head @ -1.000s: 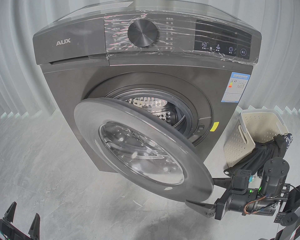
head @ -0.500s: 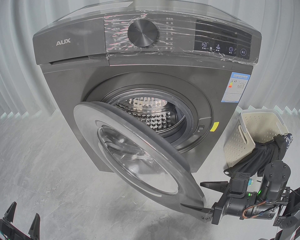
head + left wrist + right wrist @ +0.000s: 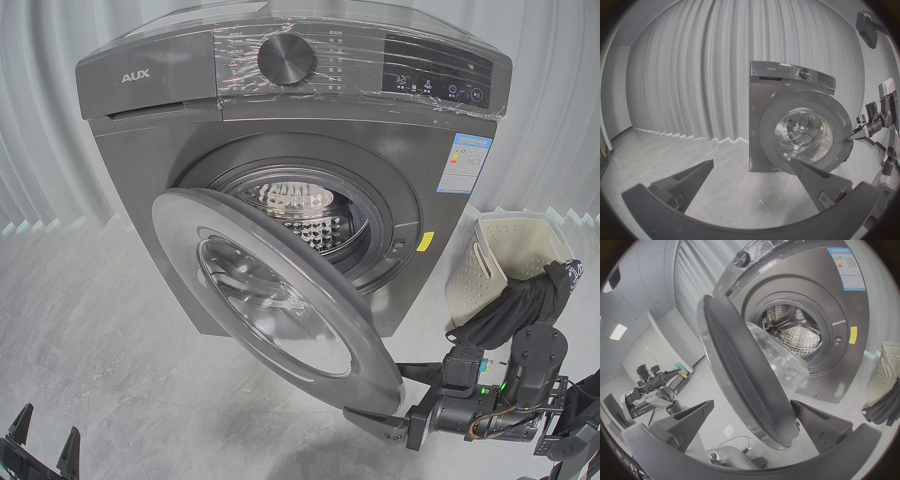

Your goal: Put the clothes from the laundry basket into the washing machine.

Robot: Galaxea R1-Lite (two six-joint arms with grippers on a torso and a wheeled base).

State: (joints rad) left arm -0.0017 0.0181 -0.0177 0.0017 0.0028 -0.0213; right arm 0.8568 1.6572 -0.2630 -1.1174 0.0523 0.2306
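Over perforated basket [image 3: 478, 275], limp dark clothes [image 3: 519, 309]

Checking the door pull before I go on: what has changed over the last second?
The grey round washing-machine door has swung wider open, drawn outward by the right gripper, whose open fingers straddle its rim; more of the steel drum shows. The head camera also shifted slightly. The dark clothes draped over the white perforated laundry basket and the left gripper stayed put.

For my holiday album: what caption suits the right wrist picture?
Open right gripper straddles the edge of the washing machine door, dark clothes hanging from the laundry basket beside.
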